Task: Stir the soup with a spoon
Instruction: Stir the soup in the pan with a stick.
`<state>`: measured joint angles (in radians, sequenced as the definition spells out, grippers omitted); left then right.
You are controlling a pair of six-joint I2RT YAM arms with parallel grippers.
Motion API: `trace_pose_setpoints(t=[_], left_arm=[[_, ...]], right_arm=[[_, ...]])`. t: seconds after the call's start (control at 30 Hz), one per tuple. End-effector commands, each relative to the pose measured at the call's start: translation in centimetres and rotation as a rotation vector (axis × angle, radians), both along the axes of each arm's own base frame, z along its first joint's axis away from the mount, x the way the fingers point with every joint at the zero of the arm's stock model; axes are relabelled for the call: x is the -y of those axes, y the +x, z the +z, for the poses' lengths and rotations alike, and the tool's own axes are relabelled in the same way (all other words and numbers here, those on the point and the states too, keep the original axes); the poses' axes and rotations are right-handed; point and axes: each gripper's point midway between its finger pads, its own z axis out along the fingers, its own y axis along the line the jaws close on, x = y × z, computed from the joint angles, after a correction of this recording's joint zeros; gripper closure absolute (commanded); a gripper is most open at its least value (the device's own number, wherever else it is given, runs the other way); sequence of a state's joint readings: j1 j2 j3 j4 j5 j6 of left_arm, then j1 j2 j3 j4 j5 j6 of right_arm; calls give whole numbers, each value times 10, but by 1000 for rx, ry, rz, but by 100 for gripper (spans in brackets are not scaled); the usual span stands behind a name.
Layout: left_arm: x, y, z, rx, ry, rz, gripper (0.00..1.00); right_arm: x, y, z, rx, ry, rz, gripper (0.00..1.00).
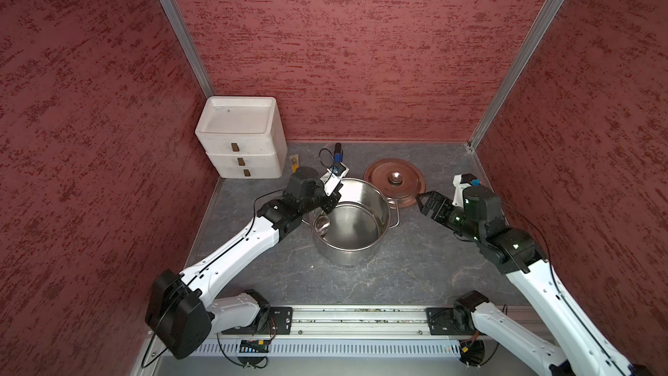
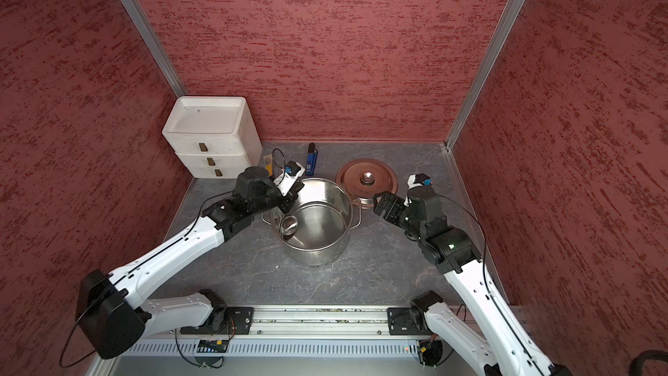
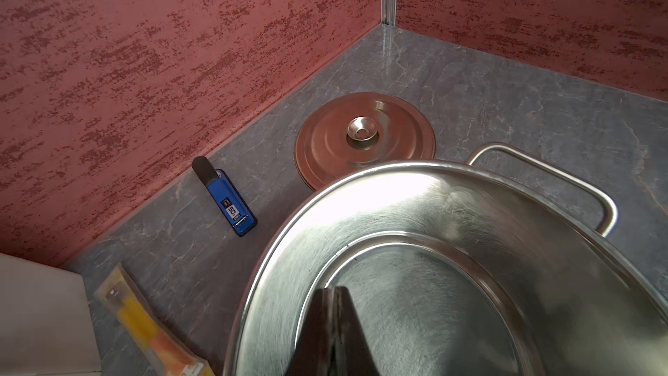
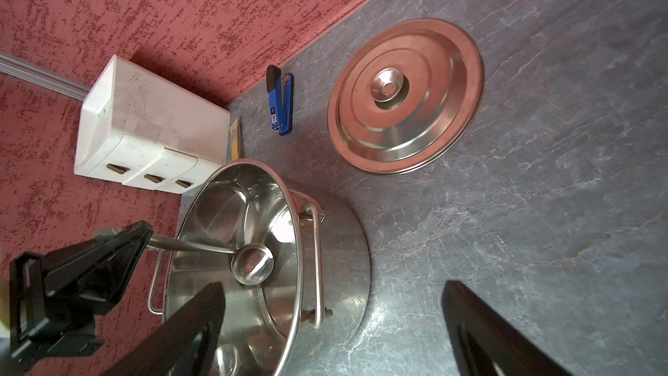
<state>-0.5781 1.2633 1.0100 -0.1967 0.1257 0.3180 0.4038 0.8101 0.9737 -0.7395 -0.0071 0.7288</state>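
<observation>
Tightly, left fingers (image 4: 119, 251) pinch the spoon (image 4: 252, 264) by its handle.

Seen in both top views, the left arm (image 1: 235, 247) rises from its base at about 7 o'clock. Its white forearm stretches toward 1 o'clock, the elbow folded back low at the near left. Its black wrist (image 1: 307, 188) bends downward. The left gripper (image 4: 137, 235) points down and toward 3 o'clock, its jaws pressed together on the thin handle of the spoon (image 4: 253, 264).

The right arm (image 1: 535, 283) comes up from about 5 o'clock and its forearm slopes toward 11 o'clock. Its wrist (image 1: 480, 206) is tilted downward. The right gripper (image 1: 426, 198) faces 9 to 10 o'clock with its jaws spread wide, gripping nothing. The two grippers are well apart.
</observation>
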Motion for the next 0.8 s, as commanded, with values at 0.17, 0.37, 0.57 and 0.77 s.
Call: trace_pose_setpoints(t=[0.17,0.37,0.57,0.77], left_arm=[[58,33,24,55,-65,-189,100],[112,29,28,68,-77,-329,100],[159,-5,28,72,-85,-459,100],[179,-56,27,67,-96,-547,100]], right_arm=[[5,-3,23,57,4,-11,2],[12,-10,22,62,3,-37,2],[17,-14,20,64,5,-53,2],[15,-14,14,55,16,-53,1]])
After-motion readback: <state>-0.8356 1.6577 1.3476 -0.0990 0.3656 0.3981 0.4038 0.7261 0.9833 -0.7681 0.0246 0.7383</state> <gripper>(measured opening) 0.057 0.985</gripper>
